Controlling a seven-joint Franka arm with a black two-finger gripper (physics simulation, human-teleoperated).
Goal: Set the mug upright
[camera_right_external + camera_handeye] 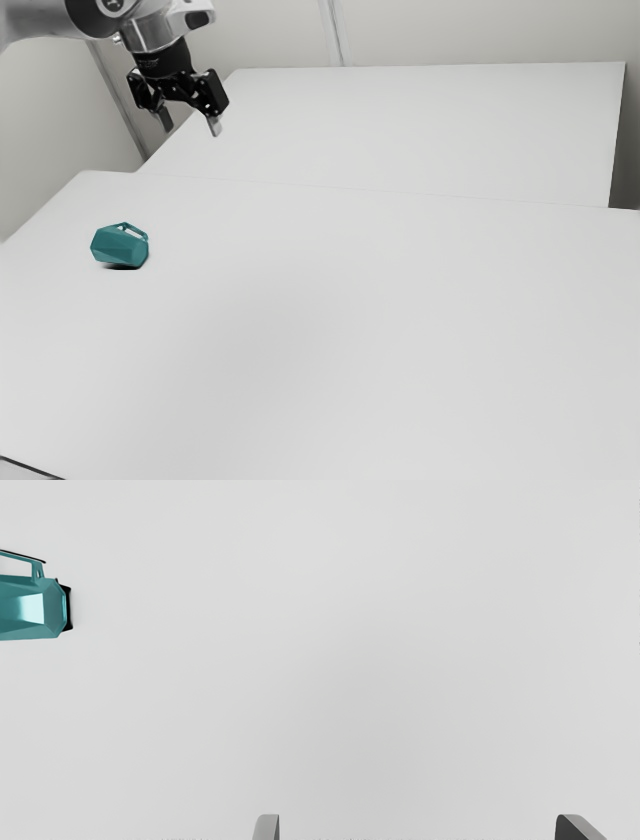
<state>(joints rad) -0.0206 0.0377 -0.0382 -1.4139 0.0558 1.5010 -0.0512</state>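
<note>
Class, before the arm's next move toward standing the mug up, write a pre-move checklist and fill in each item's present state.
1. Gripper open: ok, fingers wide apart.
2. Nothing held: ok.
3. Mug lying on its side on the table, needing to be raised: ok.
4. Gripper lined up over the mug: not ok, it is off to one side.
5. Handle free of other things: ok.
6. Mouth end identified: cannot tell.

It was a plain, pale room, most like a robot lab, though its exact kind could not be told: light walls (480, 30) (a narrow upright strip (335, 30) ran down one), a broad white tabletop (350, 330), another white surface (420, 125) beyond, and a robot arm (45, 18).
</note>
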